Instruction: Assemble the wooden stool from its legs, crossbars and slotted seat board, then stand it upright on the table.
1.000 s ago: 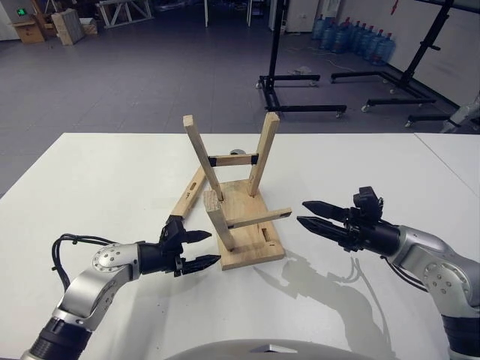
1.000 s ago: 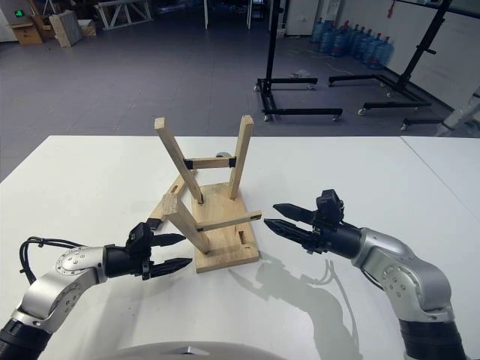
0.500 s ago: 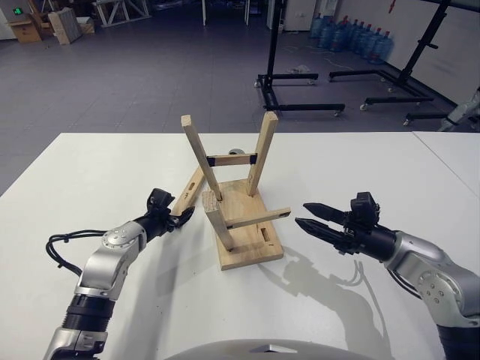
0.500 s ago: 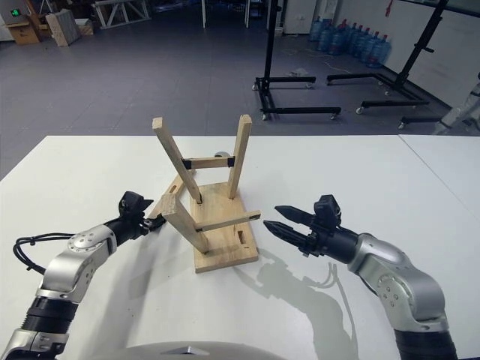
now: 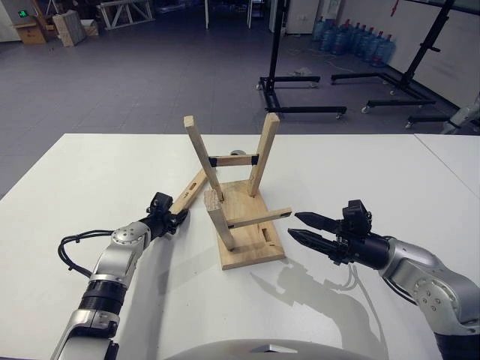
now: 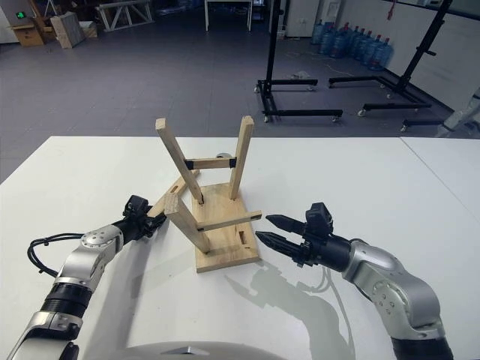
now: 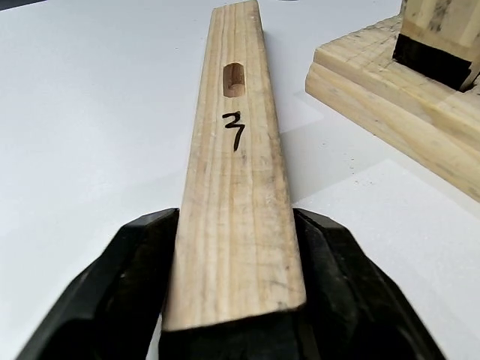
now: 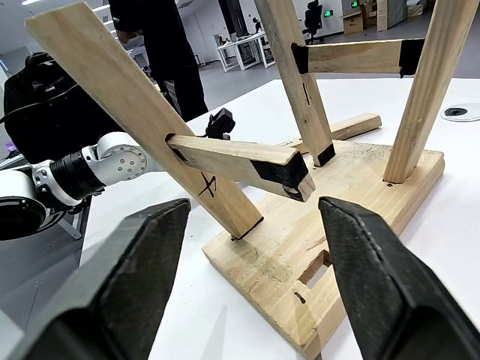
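The slotted seat board (image 5: 251, 240) lies flat on the white table with three legs standing up from it. One crossbar (image 5: 234, 160) joins the two far legs. A second crossbar (image 5: 259, 218) sticks out from the near leg (image 5: 219, 219) toward the right. A loose leg (image 5: 191, 189) lies flat on the table left of the board. My left gripper (image 5: 178, 217) is shut on its near end, with black fingers (image 7: 135, 262) pressed on both sides of the loose leg (image 7: 236, 150). My right gripper (image 5: 300, 226) hovers open just right of the board, pointing at it.
Black metal stands (image 5: 300, 75) and blue water bottles (image 5: 360, 37) are on the floor beyond the table. A round grommet (image 5: 238, 152) sits in the tabletop behind the stool. A second table (image 5: 450, 150) adjoins at the right.
My left gripper left the board's front left corner, went to the loose leg's near end and shut on it. My right gripper edged left toward the board.
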